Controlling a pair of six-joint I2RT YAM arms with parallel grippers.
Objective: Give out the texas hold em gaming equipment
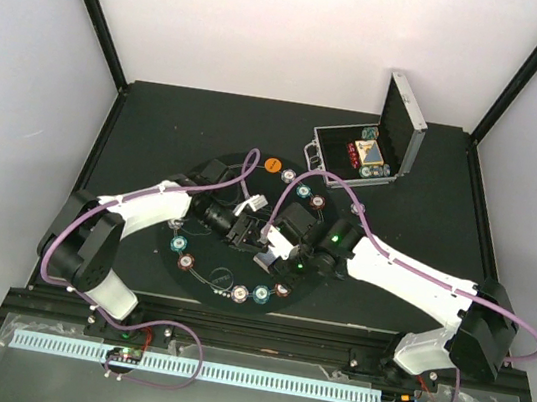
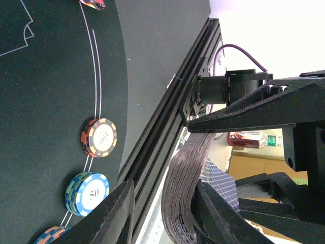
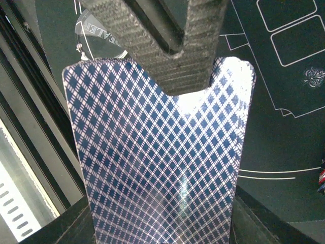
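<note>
A deck of playing cards (image 3: 157,162) with blue diamond-patterned backs is held over the round black mat (image 1: 208,253), and my right gripper (image 3: 161,229) is shut on its two long edges. In the left wrist view the deck (image 2: 185,188) is bowed and stands between the fingers of my left gripper (image 2: 162,203). Its right finger touches the deck; its left finger (image 2: 114,213) stands a gap away, so the jaws are open. Poker chips sit along the mat's rim: an orange-black stack (image 2: 100,137), a blue-white one (image 2: 87,192) and several more (image 1: 260,295). An orange disc (image 1: 272,164) lies at the far rim.
The silver aluminium case (image 1: 400,130) stands open at the back right with chips and cards inside. A clear dealer disc (image 3: 96,35) lies on the mat beneath the deck. The table's black frame rail (image 2: 172,101) runs close beside the mat.
</note>
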